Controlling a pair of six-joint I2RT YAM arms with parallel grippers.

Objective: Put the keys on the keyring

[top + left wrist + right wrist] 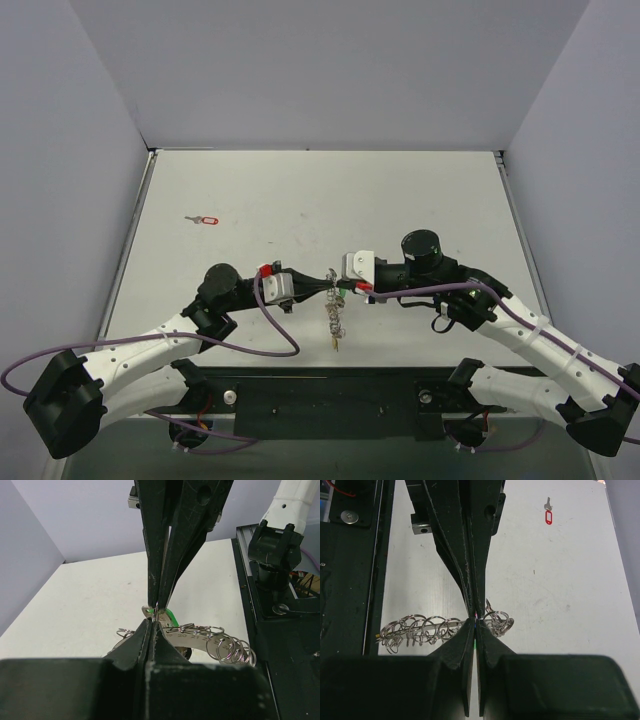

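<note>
Both grippers meet tip to tip high over the near middle of the table. My left gripper (pixel 329 286) (pixel 152 621) is shut on the keyring (pixel 335 320) (pixel 200 641), a flat silvery plate fringed with small wire rings (pixel 420 627) that hangs below the tips. My right gripper (pixel 344 291) (pixel 476 622) is shut on the green key (pixel 344 294) (pixel 171 616); only its green head shows, pressed against the keyring's upper end. The red key (pixel 206 220) (pixel 549 516) lies alone on the table at the far left.
The white table (pixel 400 200) is walled by grey panels on three sides. A black base rail (pixel 330 390) runs along the near edge, well below the hanging keyring. Purple cables (pixel 270 335) loop from both arms.
</note>
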